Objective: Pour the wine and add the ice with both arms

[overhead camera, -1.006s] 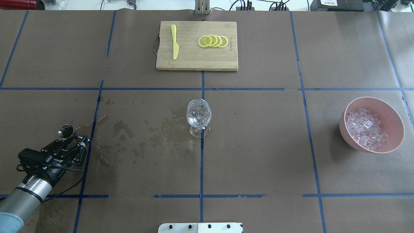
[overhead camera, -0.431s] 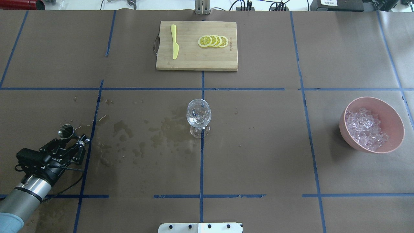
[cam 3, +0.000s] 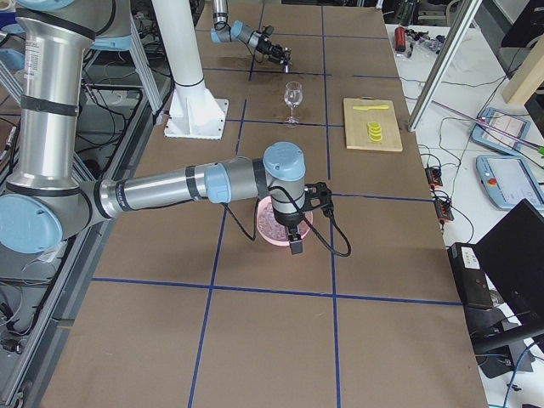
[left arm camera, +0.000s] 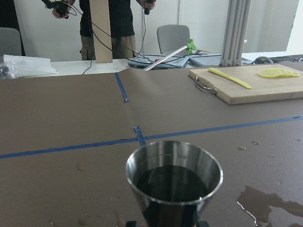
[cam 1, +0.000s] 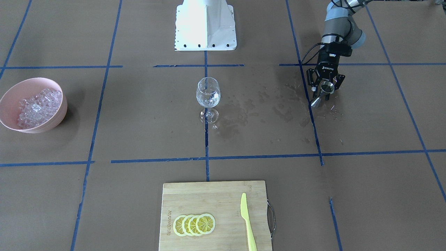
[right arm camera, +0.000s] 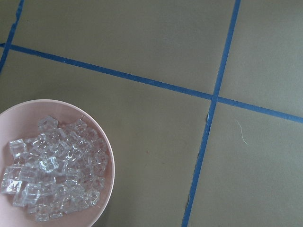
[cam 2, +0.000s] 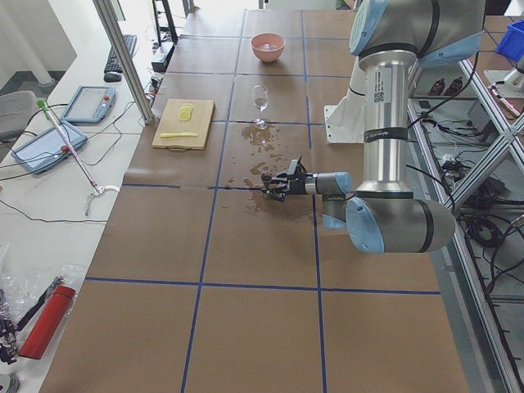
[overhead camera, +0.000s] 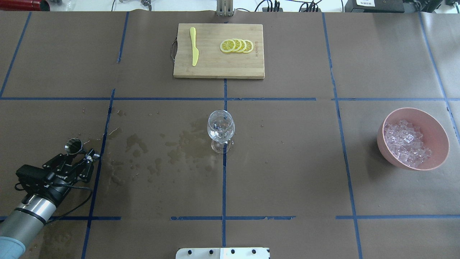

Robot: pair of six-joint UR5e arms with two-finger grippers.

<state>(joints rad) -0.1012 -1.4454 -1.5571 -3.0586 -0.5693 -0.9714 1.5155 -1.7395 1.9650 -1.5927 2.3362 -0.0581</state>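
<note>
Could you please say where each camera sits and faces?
Front-facing: across table, facing base and left arm.
Overhead: behind, looking forward-down; left end effector.
Left: table end; left arm near.
Right: opposite end; right arm near.
Left wrist: forward over held jigger.
Right wrist: down onto ice; no body.
Front, overhead share wine glass.

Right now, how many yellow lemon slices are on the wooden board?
4. The round yellow lemon slices overlap in one row on the wooden cutting board, at the end away from the yellow plastic knife. Overlap might hide another.
</note>
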